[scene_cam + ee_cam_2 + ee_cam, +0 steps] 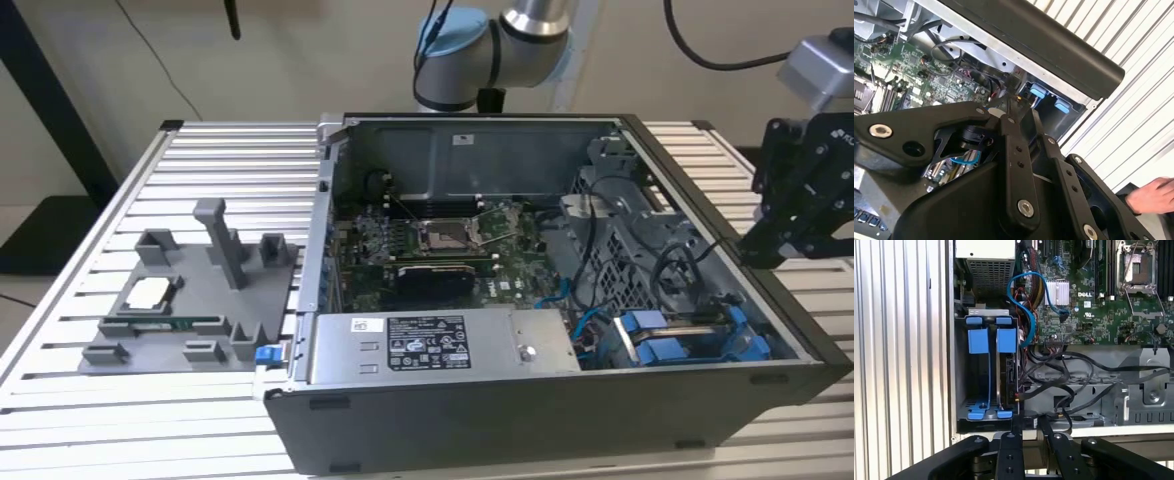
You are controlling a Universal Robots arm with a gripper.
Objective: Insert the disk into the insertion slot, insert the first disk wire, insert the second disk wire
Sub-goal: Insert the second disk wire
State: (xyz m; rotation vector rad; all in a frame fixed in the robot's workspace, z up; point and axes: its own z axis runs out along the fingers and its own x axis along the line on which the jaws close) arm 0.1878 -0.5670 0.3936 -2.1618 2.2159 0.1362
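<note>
Jaws hang over case, near insertion slot [978, 385]

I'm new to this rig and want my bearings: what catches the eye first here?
The open computer case sits on the slatted table, its green motherboard bare. Bright blue carriers stand out in the insertion slot at the exterior view's lower right, and the black gripper hangs over the case by its wall there.
</note>
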